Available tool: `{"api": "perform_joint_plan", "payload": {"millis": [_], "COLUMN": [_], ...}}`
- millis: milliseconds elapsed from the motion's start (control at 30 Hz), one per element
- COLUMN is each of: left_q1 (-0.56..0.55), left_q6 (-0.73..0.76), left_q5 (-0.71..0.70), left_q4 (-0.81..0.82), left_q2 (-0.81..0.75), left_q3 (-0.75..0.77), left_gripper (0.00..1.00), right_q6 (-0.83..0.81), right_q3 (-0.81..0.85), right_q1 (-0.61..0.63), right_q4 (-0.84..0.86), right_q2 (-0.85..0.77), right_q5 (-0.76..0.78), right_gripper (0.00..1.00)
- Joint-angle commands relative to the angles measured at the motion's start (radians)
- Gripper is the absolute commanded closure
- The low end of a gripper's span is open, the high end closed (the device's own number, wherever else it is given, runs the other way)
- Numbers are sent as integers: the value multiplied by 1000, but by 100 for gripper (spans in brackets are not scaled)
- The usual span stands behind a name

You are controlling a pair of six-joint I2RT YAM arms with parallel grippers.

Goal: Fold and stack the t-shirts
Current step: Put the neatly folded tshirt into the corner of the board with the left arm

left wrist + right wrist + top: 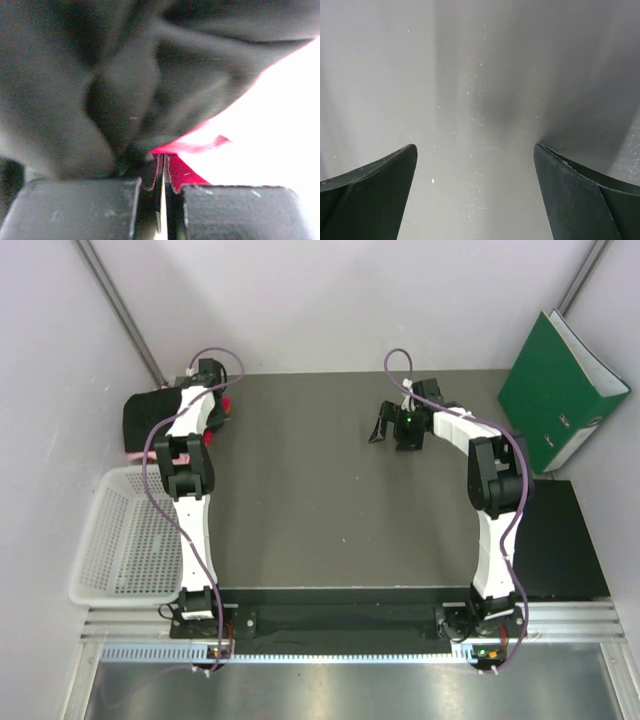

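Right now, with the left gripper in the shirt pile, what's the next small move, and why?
Probably open the left gripper to let go of the shirt. It is shut on an edge of the dark pink-red cloth t-shirt, with the crumpled black cloth t-shirt bunched over it in the far-left corner. The right gripper is open and holds nothing, so it could help spread.

One black t-shirt (145,415), one pink-red t-shirt (186,172), white mesh basket (85,590), green binder (555,390), dark grey table (320,490).
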Motion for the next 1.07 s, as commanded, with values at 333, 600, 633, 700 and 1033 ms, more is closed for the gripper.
{"api": "perform_joint_plan", "payload": {"millis": [333,600,633,700,1033], "left_q1": [-112,-278,-287,-292,-289], "left_q6": [4,171,173,156,173], "left_q5": [292,203,217,221,252], "left_q4": [343,183,186,181,186], "left_q2": [-411,-344,-342,-335,-310], "left_q3": [-431,-281,-288,-298,-334], "left_gripper": [1,1,1,1,1], "right_q6": [-35,-232,-247,-276,-215], "right_q3": [46,99,91,71,-44], "right_q1": [3,2,3,2,-6], "right_q4": [-28,-136,-133,-121,-71], "right_q2": [-92,-164,-185,-202,-267], "right_q5": [183,721,759,852,819], "right_gripper": [0,0,0,0,0]}}
